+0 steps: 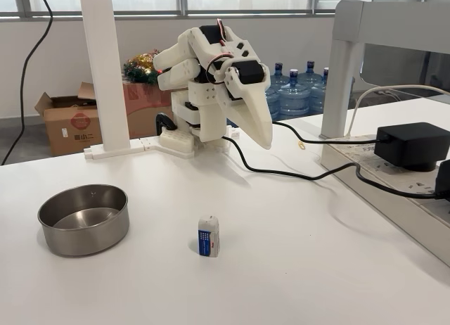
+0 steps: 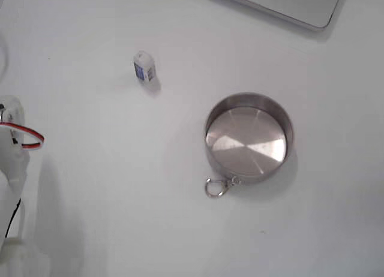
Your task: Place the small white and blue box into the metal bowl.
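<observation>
The small white and blue box (image 1: 209, 236) stands upright on the white tabletop (image 1: 295, 269), its blue panel facing the camera in a fixed view; in a fixed view from above the box (image 2: 144, 68) sits alone on the bare surface. The metal bowl (image 1: 84, 219) rests on the tabletop well apart from the box, to its left in a fixed view, and it holds nothing; seen from above, the bowl (image 2: 249, 137) lies to the lower right of the box, with a small metal clasp (image 2: 217, 186) touching its rim. Behind both, the white arm (image 1: 204, 86) is folded up at the back of the tabletop, and the gripper (image 1: 261, 131) points downward and forward, raised above the surface and far from the box, grasping nothing; its fingers look pressed together, with no gap showing between them. A black cable (image 1: 295, 171) runs from the arm's base across the tabletop to a black power adapter (image 1: 411, 145) on the right. Beyond the tabletop stand a brown cardboard box (image 1: 67, 121) and several blue water bottles (image 1: 295, 89).
</observation>
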